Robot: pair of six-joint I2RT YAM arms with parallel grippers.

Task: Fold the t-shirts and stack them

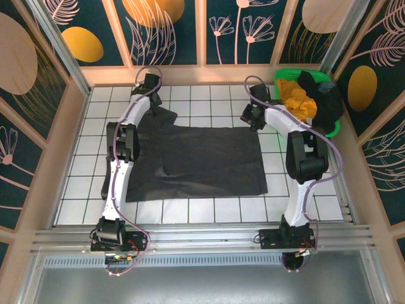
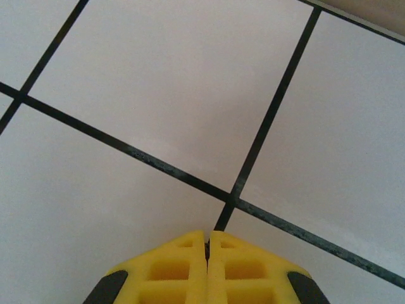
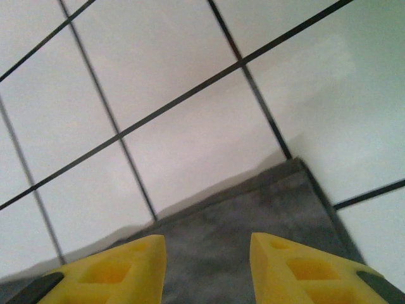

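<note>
Green basket [image 1: 288, 73] beyond spread black t-shirt [image 1: 202, 158]

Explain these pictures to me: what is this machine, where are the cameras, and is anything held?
Two robot arms are bolted at the near edge of a white tiled table. The top view looks down from behind them: left arm, right arm. The other two pictures come from a camera on each wrist, that arm's yellow jaws at the bottom. A black t-shirt lies spread flat between the arms; a green basket at the far right holds yellow and black clothes. The left jaws are shut over bare tile, no cloth visible in them. The right jaws stand open above a shirt corner. Nothing looks held.
</note>
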